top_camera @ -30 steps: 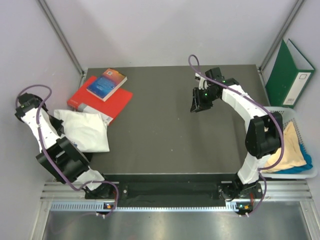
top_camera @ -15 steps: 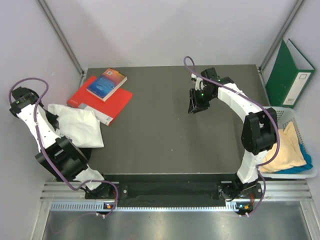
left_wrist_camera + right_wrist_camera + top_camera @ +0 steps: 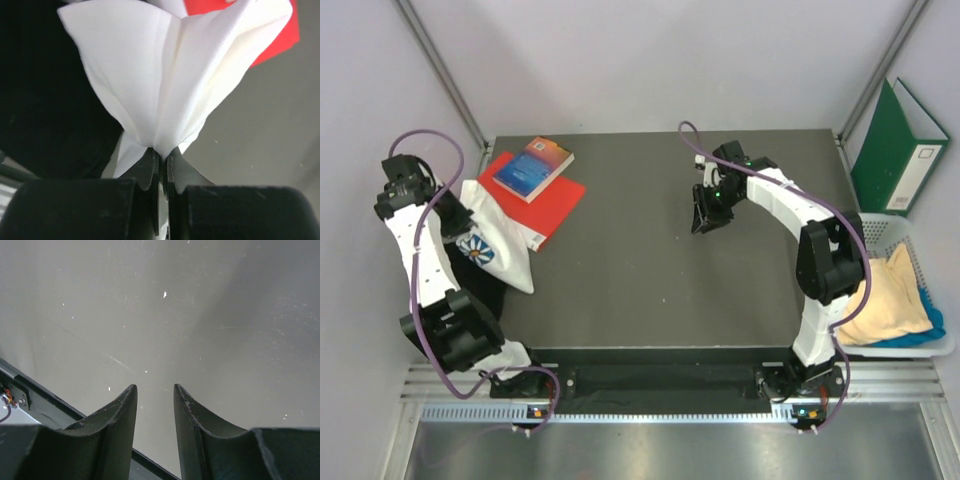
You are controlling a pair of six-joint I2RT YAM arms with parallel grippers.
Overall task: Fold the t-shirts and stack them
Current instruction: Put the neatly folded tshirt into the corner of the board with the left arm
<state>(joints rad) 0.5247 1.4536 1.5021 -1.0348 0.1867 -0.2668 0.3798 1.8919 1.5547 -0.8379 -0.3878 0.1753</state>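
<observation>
White daisy-print t-shirt (image 3: 505, 255) is hanging from the left pincer (image 3: 162, 152), whose jaws are pressing together on a bunched fold of the cloth. The shirt is fanning out beyond the fingertips, over the table's (image 3: 640, 280) left edge and just beside the red book (image 3: 560, 205). The right pincer (image 3: 155, 390) is hovering over bare table, jaws standing partly spread and gripping nothing. Well to its right, a pale yellow t-shirt (image 3: 892, 300) and a blue t-shirt (image 3: 930, 326) are lying in the white basket (image 3: 946, 346).

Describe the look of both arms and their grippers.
The left arm and right arm have white links and black joints; a purple cable runs along each. The left gripper and right gripper have black, curved, tapering fingers.
</observation>
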